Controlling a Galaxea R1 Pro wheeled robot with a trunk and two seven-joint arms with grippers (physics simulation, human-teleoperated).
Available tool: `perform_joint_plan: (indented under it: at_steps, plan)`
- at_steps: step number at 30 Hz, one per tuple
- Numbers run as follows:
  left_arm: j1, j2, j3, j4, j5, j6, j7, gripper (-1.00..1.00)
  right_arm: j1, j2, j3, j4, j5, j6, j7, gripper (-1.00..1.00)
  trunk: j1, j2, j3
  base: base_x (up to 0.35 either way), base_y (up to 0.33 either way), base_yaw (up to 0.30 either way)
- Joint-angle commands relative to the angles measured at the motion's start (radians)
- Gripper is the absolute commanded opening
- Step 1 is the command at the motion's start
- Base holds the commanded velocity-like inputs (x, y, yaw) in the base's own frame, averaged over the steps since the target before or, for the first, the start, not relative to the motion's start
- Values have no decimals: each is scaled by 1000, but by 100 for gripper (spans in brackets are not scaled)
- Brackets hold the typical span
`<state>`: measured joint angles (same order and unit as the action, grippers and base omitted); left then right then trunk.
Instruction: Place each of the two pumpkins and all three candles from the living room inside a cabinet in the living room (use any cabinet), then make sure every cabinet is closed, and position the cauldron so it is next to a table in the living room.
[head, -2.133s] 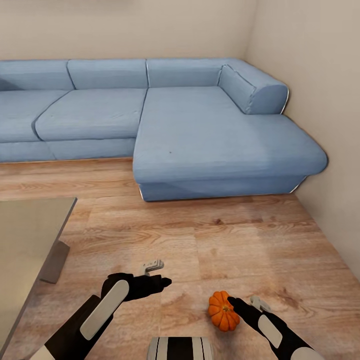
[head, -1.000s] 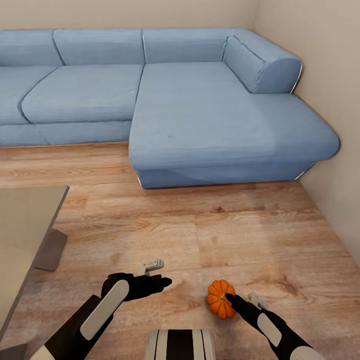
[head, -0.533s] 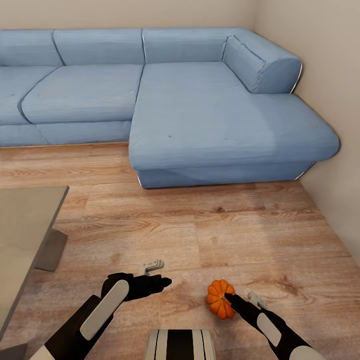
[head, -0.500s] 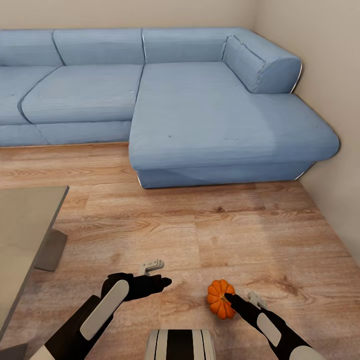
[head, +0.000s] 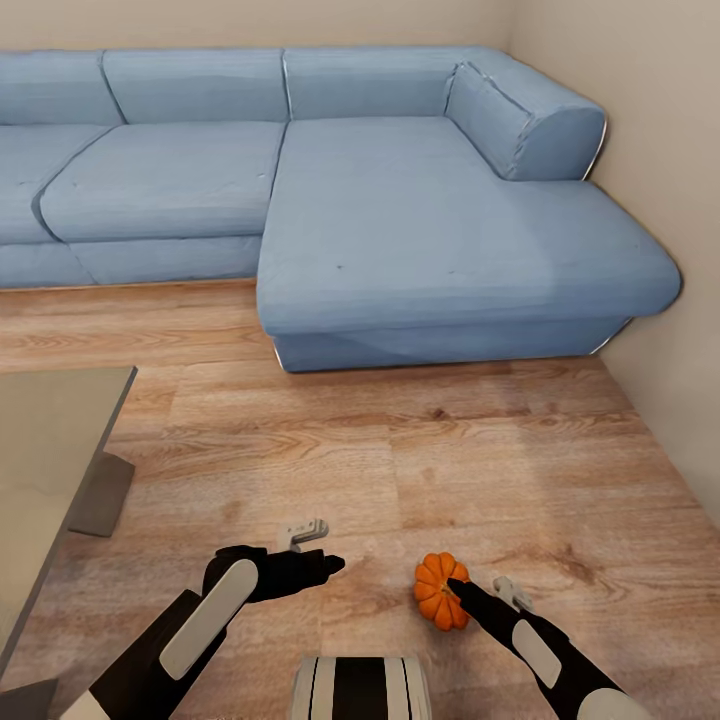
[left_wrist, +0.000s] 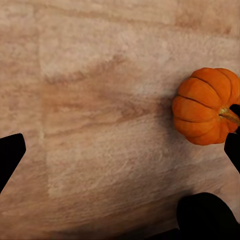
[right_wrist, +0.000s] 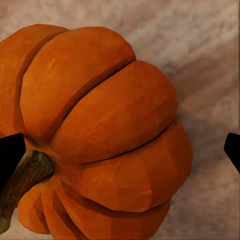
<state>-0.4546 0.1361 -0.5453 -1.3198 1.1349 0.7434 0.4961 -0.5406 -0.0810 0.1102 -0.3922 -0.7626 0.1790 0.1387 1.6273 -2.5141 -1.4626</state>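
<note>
A small ribbed orange pumpkin (head: 436, 591) with a brown stem lies on the wooden floor just ahead of me. My right gripper (head: 472, 592) hangs over it, one dark fingertip at the pumpkin's top. In the right wrist view the pumpkin (right_wrist: 100, 135) sits close, with the right gripper (right_wrist: 120, 150) open and its black fingertips (right_wrist: 10, 152) spread wide at either side. My left gripper (head: 318, 556) hovers open over bare floor to the pumpkin's left. The left wrist view has the left gripper (left_wrist: 120, 150) above planks, with the pumpkin (left_wrist: 205, 106) off to one side. Candles, cabinet and cauldron are out of view.
A blue L-shaped sofa (head: 400, 230) spans the far side, its chaise reaching toward me. A beige wall (head: 660, 200) closes the right. A grey table (head: 50, 450) with a slab leg (head: 98, 495) stands at the left. Open wooden floor (head: 400, 460) lies between.
The view has crept forward and tilted, so the sofa looks nearer. The pumpkin stays on the floor. My right gripper remains over it, open; the left arm has kept its pose.
</note>
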Motion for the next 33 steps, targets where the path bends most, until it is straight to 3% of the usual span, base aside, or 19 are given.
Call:
perform_joint_plan:
  at_steps: [1,33]
  plan:
    - [-1,1,-2,-1,11,-1,10,100,1,0,9,50,-1,2,1,100,0,0,-1,0,0,0]
    - [-1,1,-2,0,11,-1,11,100,1,0,11,49,-1,2,2,100,1,-1,-8,-3,15,0]
